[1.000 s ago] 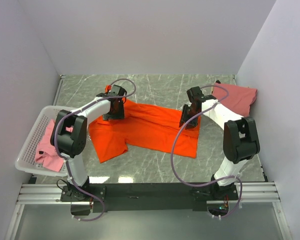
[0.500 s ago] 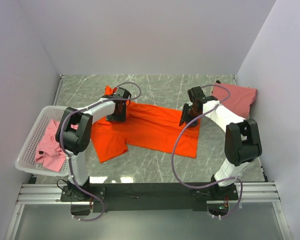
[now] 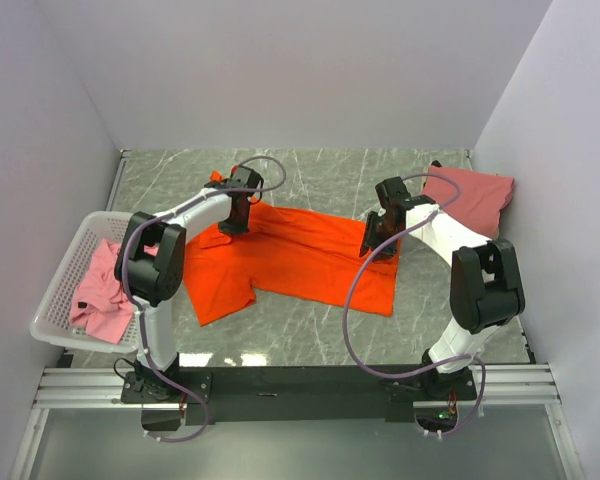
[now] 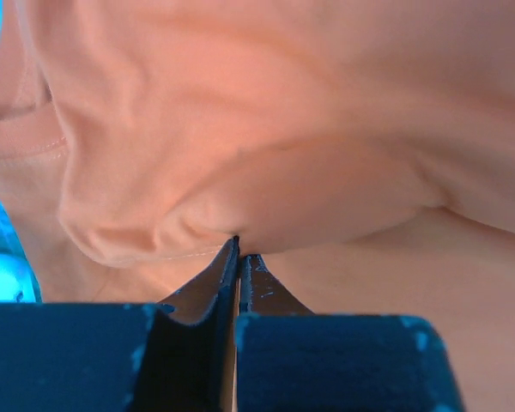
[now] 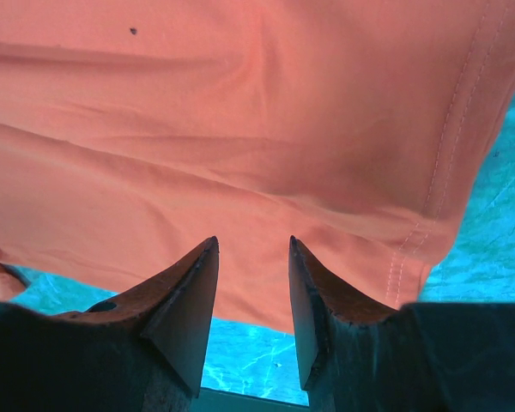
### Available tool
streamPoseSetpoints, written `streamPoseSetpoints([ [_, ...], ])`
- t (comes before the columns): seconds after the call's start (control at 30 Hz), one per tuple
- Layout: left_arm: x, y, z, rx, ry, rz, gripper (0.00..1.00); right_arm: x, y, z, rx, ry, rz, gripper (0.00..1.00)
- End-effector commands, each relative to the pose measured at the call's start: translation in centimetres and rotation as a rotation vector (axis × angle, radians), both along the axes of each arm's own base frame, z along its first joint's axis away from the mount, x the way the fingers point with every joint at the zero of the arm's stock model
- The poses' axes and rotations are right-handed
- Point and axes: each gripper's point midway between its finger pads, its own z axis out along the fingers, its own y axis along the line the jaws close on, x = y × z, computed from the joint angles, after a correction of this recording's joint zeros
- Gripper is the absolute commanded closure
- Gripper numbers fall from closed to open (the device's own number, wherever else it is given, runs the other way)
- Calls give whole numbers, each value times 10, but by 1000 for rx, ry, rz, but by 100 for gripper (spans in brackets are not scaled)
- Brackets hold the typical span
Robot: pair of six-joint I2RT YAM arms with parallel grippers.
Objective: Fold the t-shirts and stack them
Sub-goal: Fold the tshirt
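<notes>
Only the wrist views show the left gripper (image 4: 239, 251) pinching the orange t-shirt (image 3: 315, 255), the right gripper (image 5: 253, 243) spread.

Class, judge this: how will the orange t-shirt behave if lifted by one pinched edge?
Probably floppy: the orange t-shirt lies wrinkled and bunches at the left fingers. Likely light: its folds look thin and soft.

Central t-shirt (image 3: 310, 255) between basket (image 3: 56, 280) and far-right t-shirt (image 3: 475, 195)

White perforated basket (image 3: 62, 272), grey marble table (image 3: 310, 335)
</notes>
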Motion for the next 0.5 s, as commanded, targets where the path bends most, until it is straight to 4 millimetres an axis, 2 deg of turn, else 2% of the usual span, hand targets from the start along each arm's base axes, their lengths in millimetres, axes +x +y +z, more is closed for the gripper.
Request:
streamPoseSetpoints([
  [0.0, 14, -15, 38, -93, -14, -82, 96, 1, -2, 11, -13, -44, 7, 54],
  [0.03, 18, -25, 47, -161, -7, -106, 96, 0, -3, 9, -14, -40, 5, 54],
  [0.1, 14, -19, 41, -210, 70, -98, 95, 0, -2, 8, -12, -38, 8, 54],
  [0.13, 20, -19, 45, -237, 70, -93, 92, -1, -2, 8, -13, -36, 9, 54],
  [0.2, 25, -6, 38, -255, 89, -52, 87, -1, -3, 8, -15, -34, 14, 54],
  [0.3, 36, 13, 35, -230, 65, 7, 63, -3, -3, 6, -19, -27, 20, 54],
  [0.33, 40, 17, 36, -223, 52, 19, 46, -4, -3, 6, -17, -24, 21, 54],
  [0.4, 49, 28, 42, -171, 21, 48, 33, -6, -3, 4, -14, -16, 26, 54],
  [0.47, 53, 39, 44, -113, 4, 78, 29, -7, -2, 3, -10, -15, 29, 54],
])
